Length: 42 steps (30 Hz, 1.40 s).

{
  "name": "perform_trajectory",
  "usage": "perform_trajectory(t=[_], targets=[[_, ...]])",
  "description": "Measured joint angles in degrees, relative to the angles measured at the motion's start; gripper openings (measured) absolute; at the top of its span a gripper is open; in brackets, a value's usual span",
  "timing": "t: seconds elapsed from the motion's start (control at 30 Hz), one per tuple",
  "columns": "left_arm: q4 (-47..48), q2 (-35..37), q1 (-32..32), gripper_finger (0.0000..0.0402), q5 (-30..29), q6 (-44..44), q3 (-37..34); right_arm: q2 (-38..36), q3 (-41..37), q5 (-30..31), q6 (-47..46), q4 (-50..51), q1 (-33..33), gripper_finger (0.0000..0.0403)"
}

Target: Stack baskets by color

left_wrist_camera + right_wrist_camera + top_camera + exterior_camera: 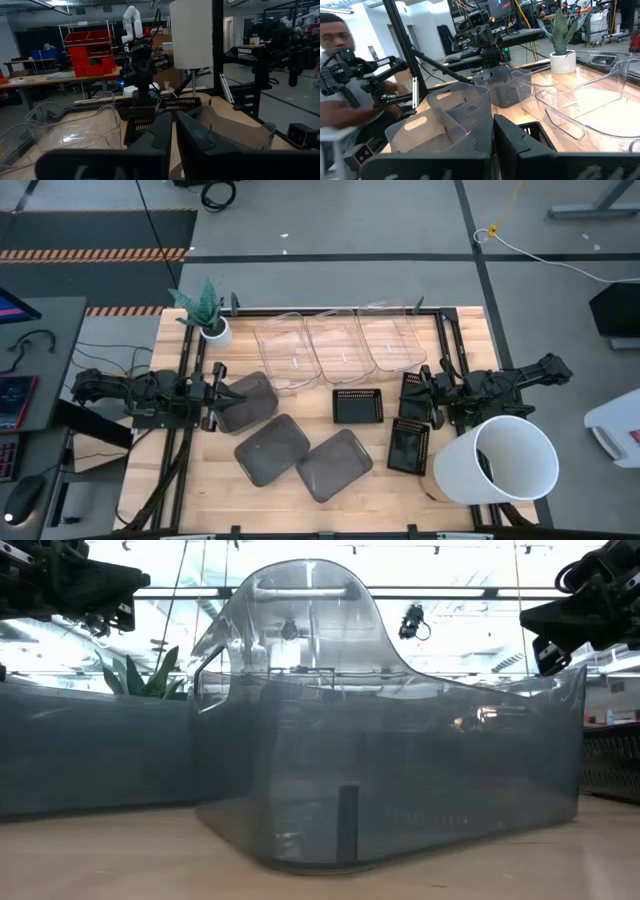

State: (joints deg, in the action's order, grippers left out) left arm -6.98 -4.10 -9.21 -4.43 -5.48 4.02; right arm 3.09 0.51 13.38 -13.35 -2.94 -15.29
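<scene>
Overhead: on a pale wood surface (200,490), three clear baskets (340,345) sit side by side at upper centre, three smoky grey baskets (272,448) w/ rounded corners lie scattered lower centre-left, three small black perforated baskets (357,406) centre-right, none stacked yet. All look thin, light, stiff, slick plastic, likely to skid, so best pinched at a rim or wall. Left gripper (222,393) at the upper-left grey basket's edge, right gripper (420,395) over the black ones; both fingers pressed together, holding nothing.
</scene>
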Motion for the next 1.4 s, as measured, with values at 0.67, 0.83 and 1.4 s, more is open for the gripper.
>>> perform_trajectory(t=[0.67, 0.83, 1.4], targets=[[0.0, -0.02, 0.0, 0.0026, -0.02, 0.0, 0.01, 0.0, 0.02, 0.0, 0.0, 0.02, 0.0, 0.0019], [0.01, -0.02, 0.0, 0.0028, 0.0, -0.02, 0.01, -0.01, 0.0, -0.01, -0.01, 0.02, -0.02, 0.0019], [0.02, 0.0, 0.0, 0.0027, 0.0, 0.0, -0.01, 0.0, 0.0, 2.48, 3.25, -8.78, 0.09, 0.0019]])
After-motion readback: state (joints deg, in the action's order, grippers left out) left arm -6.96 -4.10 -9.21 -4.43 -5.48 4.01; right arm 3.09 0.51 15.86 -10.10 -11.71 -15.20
